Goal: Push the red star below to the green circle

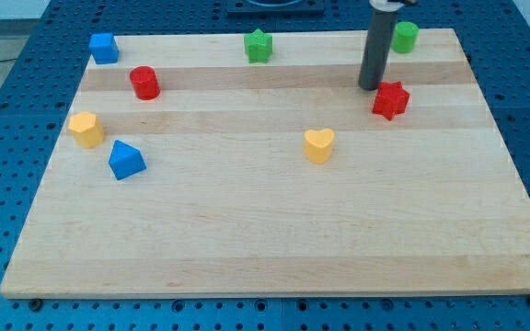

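The red star (390,99) sits near the worktop's (274,239) upper right. My tip (369,86) rests just beside its upper-left edge; I carry no fingers, only the rod. The green circle (405,37) stands above, near the view's top. A yellow heart (318,145) lies lower left.

Red star (390,99) lying flat on the wooden board, toward the view's upper right, points splayed, its top face catching light. Green circle (405,37) standing upright near the board's top edge, above the star and slightly to the view's right. Well apart, not touching, bare wood between them.
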Controlling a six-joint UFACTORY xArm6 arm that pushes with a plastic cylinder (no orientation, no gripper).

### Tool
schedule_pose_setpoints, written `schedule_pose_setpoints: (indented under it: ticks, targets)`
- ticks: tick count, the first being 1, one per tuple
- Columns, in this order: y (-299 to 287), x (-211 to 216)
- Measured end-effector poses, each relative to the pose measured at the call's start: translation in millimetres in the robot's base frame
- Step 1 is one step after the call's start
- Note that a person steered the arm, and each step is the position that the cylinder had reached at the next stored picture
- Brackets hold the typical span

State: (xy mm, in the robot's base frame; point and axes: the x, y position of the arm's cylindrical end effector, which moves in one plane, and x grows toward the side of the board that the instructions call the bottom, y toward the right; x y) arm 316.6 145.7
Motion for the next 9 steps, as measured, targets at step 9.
schedule_pose_setpoints:
  ticks: [9]
  targets:
    - [-8,90]
